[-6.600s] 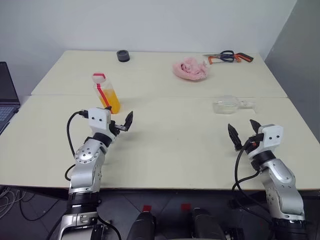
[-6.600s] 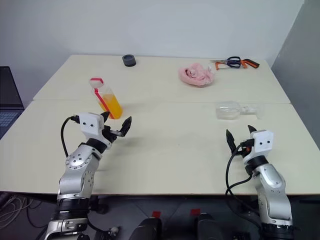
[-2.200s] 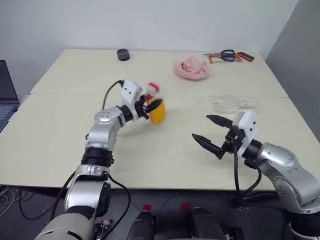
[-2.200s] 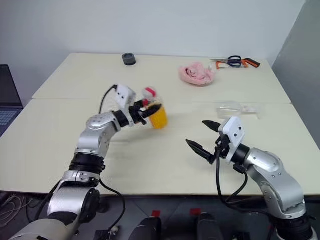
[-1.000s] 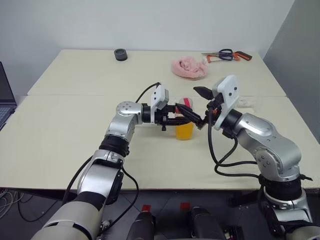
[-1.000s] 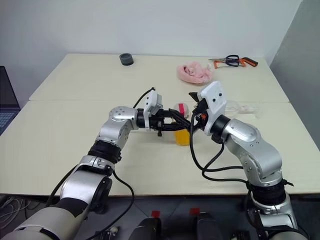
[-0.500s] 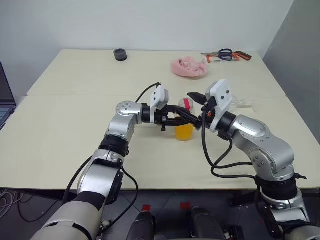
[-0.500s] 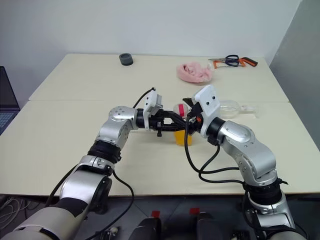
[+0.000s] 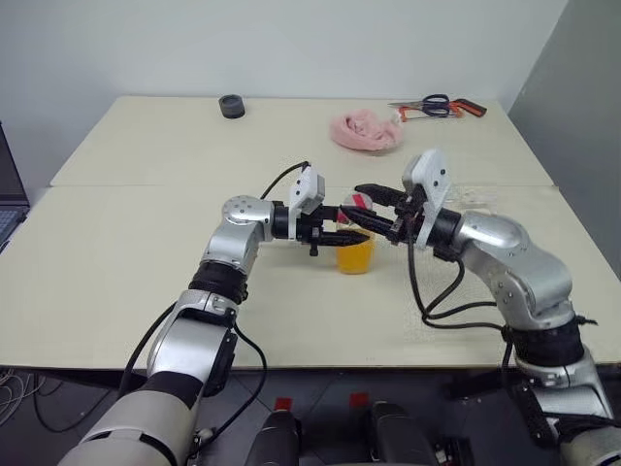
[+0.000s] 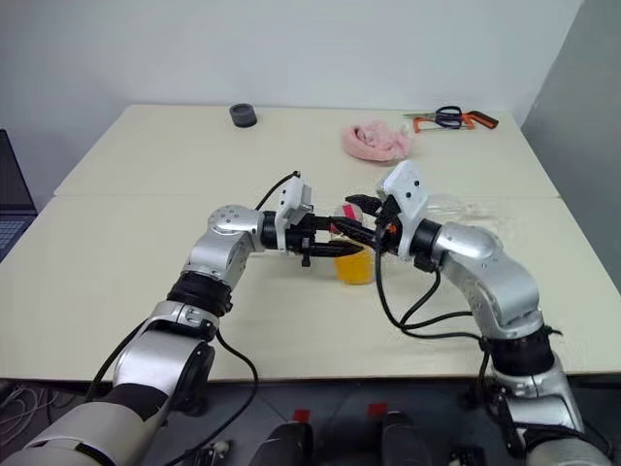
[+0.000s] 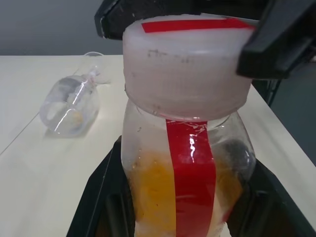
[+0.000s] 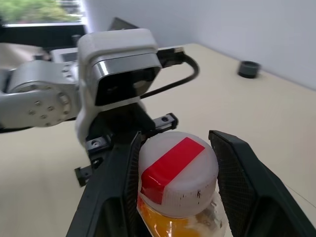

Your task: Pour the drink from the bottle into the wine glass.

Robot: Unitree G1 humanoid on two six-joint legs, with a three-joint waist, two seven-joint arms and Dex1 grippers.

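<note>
Left end effector [image 9: 361, 231] grips the bottle [image 9: 355, 254] over the desk [image 9: 146, 252] — right end effector [image 12: 178, 163] brackets its cap [image 12: 177, 170], contact unclear.

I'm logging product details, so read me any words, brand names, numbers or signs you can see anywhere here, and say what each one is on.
No readable text anywhere.
bottle: its label is a plain red strip, no lettering.
bottle cap: white with a red band, no print.
left gripper and right gripper: no markings readable.
wine glass, lying on its side: unmarked.

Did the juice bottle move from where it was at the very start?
Yes. The bottle, shut in the left claw, has come rightward toward the table middle, nearer the lying wine glass.
</note>
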